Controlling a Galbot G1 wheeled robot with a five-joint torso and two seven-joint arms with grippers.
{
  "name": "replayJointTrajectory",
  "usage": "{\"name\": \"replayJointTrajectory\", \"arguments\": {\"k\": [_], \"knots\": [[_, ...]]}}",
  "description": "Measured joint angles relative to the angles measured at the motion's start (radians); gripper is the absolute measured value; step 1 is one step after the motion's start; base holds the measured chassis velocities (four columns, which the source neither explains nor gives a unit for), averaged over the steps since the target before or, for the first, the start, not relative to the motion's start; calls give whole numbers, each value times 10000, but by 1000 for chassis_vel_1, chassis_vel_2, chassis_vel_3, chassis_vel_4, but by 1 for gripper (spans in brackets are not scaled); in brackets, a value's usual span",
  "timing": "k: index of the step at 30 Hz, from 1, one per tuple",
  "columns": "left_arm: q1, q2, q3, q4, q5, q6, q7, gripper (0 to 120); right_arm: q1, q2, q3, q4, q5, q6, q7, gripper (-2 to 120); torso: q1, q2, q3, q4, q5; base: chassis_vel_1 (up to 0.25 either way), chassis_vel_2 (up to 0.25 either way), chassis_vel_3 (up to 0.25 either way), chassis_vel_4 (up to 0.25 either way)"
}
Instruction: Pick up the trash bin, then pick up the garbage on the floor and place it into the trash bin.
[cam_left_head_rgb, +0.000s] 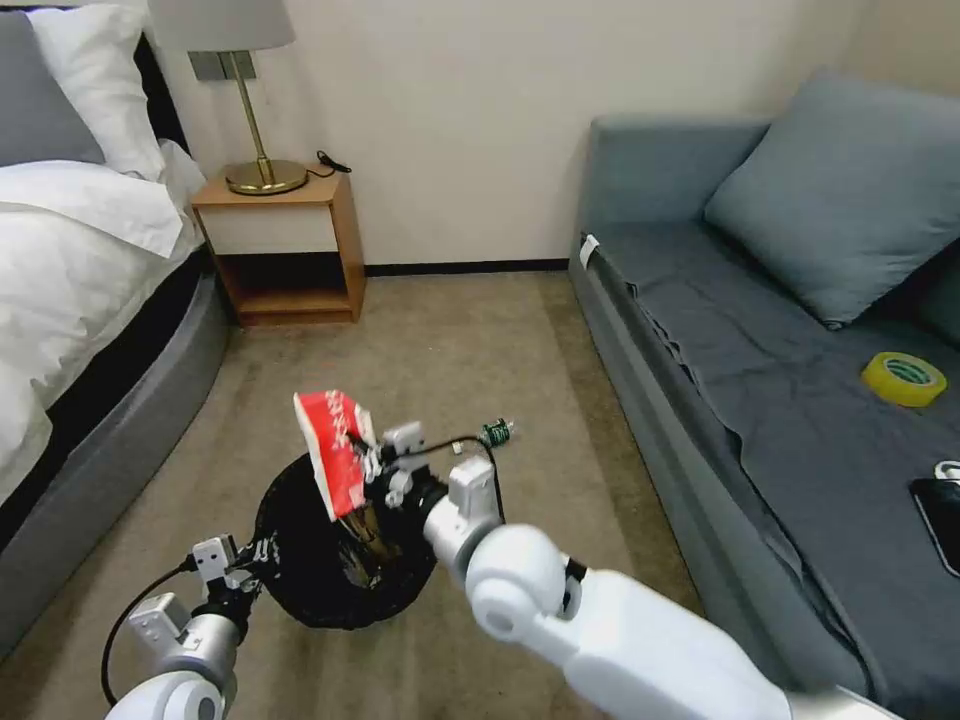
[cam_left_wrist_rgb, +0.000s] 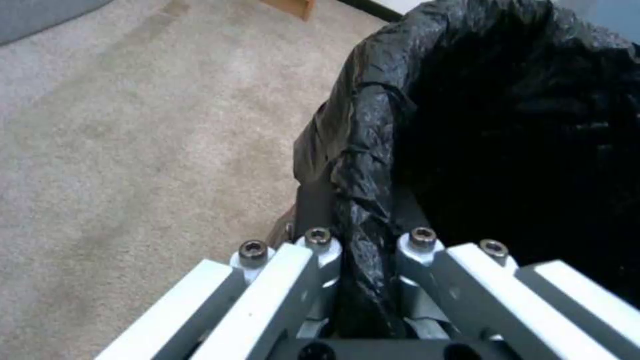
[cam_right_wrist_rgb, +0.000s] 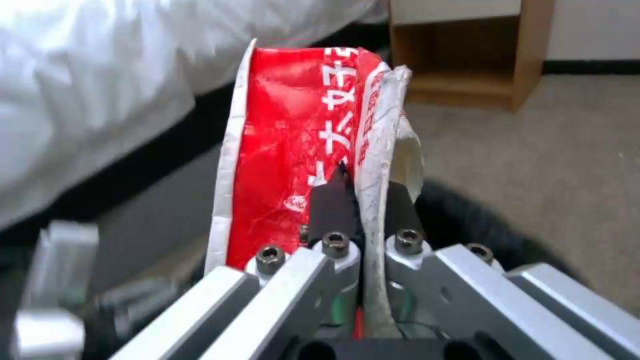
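Left gripper (cam_left_wrist_rgb: 363, 235): my fingers were clamped tight on the rim of the trash bin (cam_left_head_rgb: 330, 560), with the crinkled black bag pinched between them. In the head view this gripper (cam_left_head_rgb: 240, 575) sat at the bin's left edge, low in front of me.
Right gripper (cam_right_wrist_rgb: 363, 200): closed on the red-and-white packet (cam_right_wrist_rgb: 287, 150), one crumpled edge squeezed between my fingertips. In the head view this gripper (cam_left_head_rgb: 370, 465) hung over the bin's open mouth.
Red-and-white packet (cam_left_head_rgb: 335, 450): it stood nearly upright in my grip, tilted a little, its lower end over the bin's opening and its upper end above the rim.
Trash bin: I held it by the rim above the beige carpet (cam_left_head_rgb: 450, 340), between the bed (cam_left_head_rgb: 90, 250) and the grey sofa (cam_left_head_rgb: 780, 330).
Small bottle with green label (cam_left_head_rgb: 496, 432): it lay on the carpet just beyond my right wrist.
Sofa seat: a yellow tape roll (cam_left_head_rgb: 903, 378) and a black phone (cam_left_head_rgb: 940, 515) lay on it.
Nightstand (cam_left_head_rgb: 280, 240): it stood by the wall with a brass lamp (cam_left_head_rgb: 262, 150) on top.
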Motion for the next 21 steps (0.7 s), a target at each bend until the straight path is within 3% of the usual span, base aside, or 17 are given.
{"name": "replayJointTrajectory", "arguments": {"k": [13,15,17,19,21], "knots": [[59,-37,143,-240,10,175,2,4,-1174,118,-76,-468,-1341,-82,-166,1,0,-1,0,0,1,0,0,0,0],[107,-90,197,-328,11,213,2,4,-1412,87,2,-472,-1588,-116,-198,14,0,-1,0,0,1,0,0,0,0],[114,-97,203,-338,12,215,3,4,-1438,82,16,-472,-1613,-118,-201,16,0,-1,0,0,1,0,0,0,0],[219,-159,256,-456,64,223,2,4,-1735,-49,257,-400,-1929,-135,-320,30,0,-2,0,0,1,0,0,0,0],[266,-185,263,-504,85,222,2,4,-1863,-114,373,-352,-2061,-141,-364,35,0,-2,0,0,2,0,0,0,0]]}}
